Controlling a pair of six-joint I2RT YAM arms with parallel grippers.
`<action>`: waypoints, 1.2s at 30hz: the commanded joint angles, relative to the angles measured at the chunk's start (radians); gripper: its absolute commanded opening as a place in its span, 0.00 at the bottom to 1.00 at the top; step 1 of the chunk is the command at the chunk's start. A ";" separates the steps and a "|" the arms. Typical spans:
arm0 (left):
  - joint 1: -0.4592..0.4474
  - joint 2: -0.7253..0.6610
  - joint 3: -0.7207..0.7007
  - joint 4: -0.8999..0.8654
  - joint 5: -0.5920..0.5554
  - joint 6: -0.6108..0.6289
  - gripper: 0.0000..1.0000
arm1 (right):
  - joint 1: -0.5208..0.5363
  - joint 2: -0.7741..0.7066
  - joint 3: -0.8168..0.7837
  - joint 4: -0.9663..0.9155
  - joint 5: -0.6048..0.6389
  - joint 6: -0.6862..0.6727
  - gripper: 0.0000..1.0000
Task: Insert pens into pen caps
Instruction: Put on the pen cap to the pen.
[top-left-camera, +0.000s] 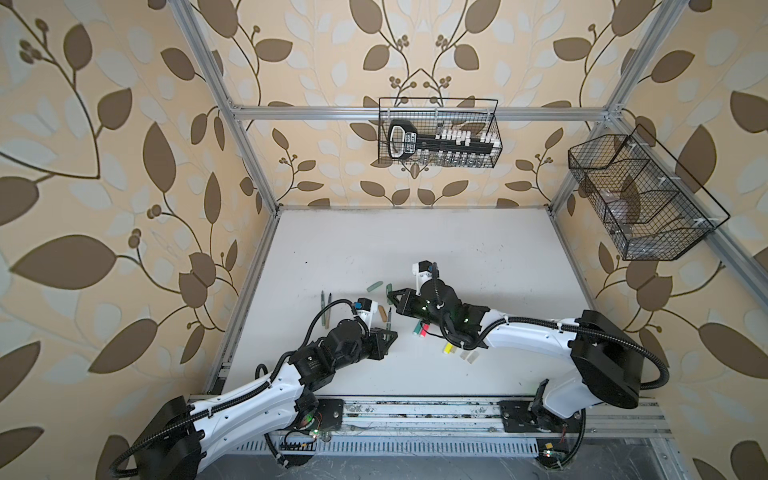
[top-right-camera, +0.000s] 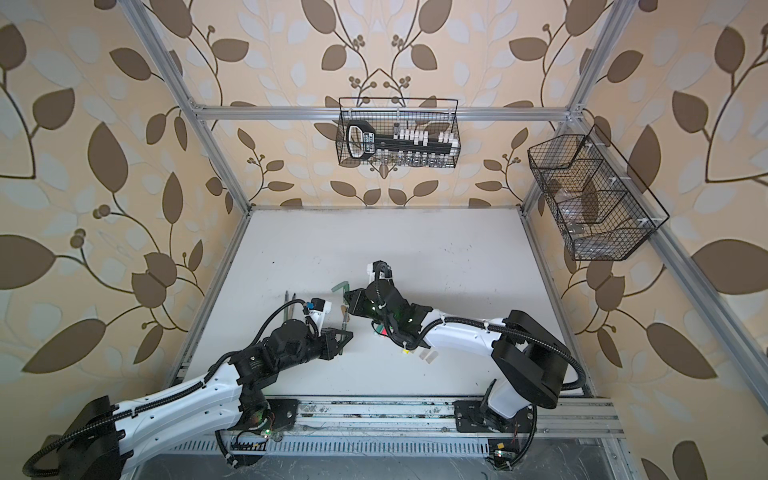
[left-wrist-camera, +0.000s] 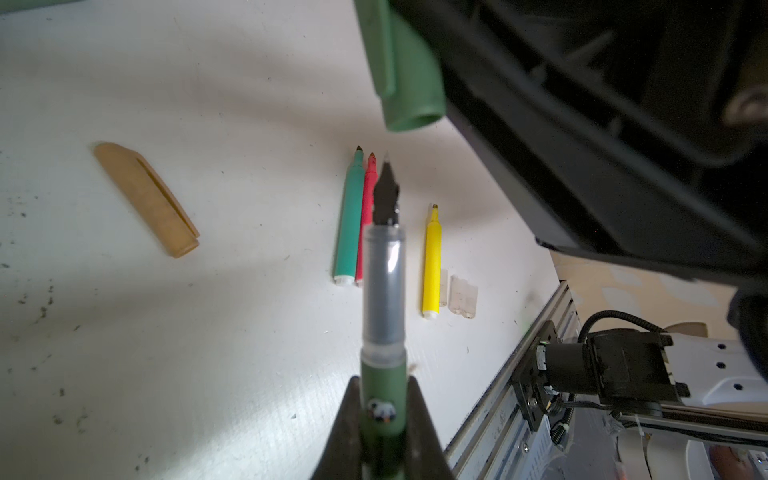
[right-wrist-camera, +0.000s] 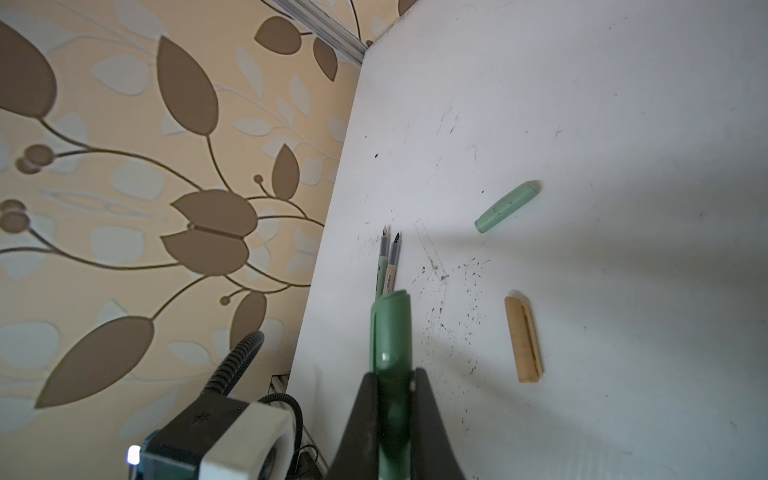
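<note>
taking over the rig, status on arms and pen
Left gripper shut on dark green pen. Right gripper shut on dark green cap. Not yet mated, nothing between them.

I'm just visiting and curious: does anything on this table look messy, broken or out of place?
Only the white table: black specks and smudges, perhaps ink, are scattered on it beside the tan cap. Nothing looks broken or spilled.

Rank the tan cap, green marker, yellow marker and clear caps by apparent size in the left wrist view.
1. tan cap, clearly the broadest
2. green marker, close to it in length but slimmer
3. yellow marker, shorter
4. clear caps, smallest by far; the three look alike, so they are not ranked among themselves
</note>
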 joint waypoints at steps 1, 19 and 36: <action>-0.010 -0.013 0.034 0.027 -0.030 -0.002 0.00 | 0.005 0.015 -0.013 0.023 0.015 0.016 0.00; -0.010 -0.015 0.034 0.019 -0.050 -0.007 0.00 | 0.005 0.067 -0.008 0.055 -0.002 0.033 0.00; -0.010 0.012 0.024 0.047 -0.039 -0.002 0.00 | 0.000 0.029 -0.014 0.051 0.006 0.030 0.00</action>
